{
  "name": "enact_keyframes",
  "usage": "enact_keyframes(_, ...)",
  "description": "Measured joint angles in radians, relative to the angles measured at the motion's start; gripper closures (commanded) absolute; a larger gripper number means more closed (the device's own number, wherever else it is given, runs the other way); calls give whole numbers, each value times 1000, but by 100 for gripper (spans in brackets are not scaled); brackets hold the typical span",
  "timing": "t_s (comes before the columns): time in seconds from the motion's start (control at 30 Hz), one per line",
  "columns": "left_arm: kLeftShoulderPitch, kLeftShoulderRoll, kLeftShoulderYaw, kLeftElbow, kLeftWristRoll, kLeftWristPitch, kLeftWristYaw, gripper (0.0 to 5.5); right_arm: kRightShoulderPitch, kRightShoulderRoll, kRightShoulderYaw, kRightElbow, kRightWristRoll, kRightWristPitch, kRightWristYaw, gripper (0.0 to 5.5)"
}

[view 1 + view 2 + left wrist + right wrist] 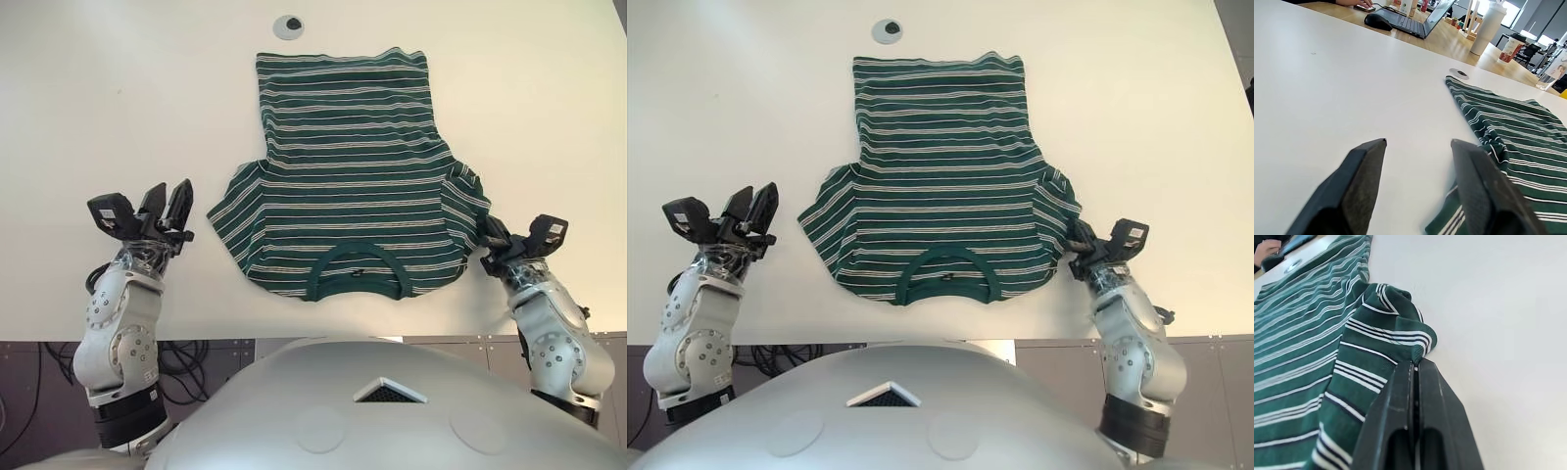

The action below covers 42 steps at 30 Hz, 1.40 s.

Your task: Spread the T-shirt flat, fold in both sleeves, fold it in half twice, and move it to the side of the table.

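A dark green T-shirt with white stripes lies on the white table, collar toward me and hem at the far side. Its left sleeve is spread out; its right sleeve is bunched and folded over itself. My right gripper sits at that sleeve's outer edge, its fingers pressed together with the sleeve hem pinched at their tips. My left gripper hovers open just left of the shirt, holding nothing; its fingers point over bare table beside the shirt's edge.
A small grey round grommet is set in the table beyond the hem. The table's front edge runs just behind both grippers. Bare tabletop lies left and right of the shirt. A laptop and cups stand on a farther desk.
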<state>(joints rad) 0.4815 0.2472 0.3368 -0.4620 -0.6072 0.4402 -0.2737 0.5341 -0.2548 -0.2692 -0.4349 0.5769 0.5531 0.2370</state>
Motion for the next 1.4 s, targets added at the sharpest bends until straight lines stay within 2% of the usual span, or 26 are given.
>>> enact_keyframes(0.33,25,0,-17,0,22,-10,-19,309,-3,-43,175,-231,-257,-71,-7,548)
enact_keyframes(0.5,28,1,-19,-1,35,-10,-20,309,-5,-83,289,-242,-305,-58,45,548)
enact_keyframes(0.6,25,13,-19,-1,39,-10,-25,309,24,-172,381,-243,-408,-70,87,548)
enact_keyframes(0.73,27,12,-22,-1,40,-10,-29,309,27,-196,424,-217,-456,-70,111,548)
enact_keyframes(1.03,23,24,-37,-10,56,-6,-32,309,52,-115,304,-258,-322,-66,98,395)
enact_keyframes(1.1,49,26,-29,-24,51,5,-35,309,87,-114,309,-302,-277,-51,124,363)
enact_keyframes(1.2,89,24,-14,-32,-6,48,-41,309,130,-116,296,-347,-228,-38,155,356)
enact_keyframes(1.3,93,24,4,-39,-126,148,-46,309,77,-64,164,-355,-147,-49,100,356)
enact_keyframes(1.4,71,31,6,-37,-197,232,-35,309,35,-39,137,-347,-137,-48,55,356)
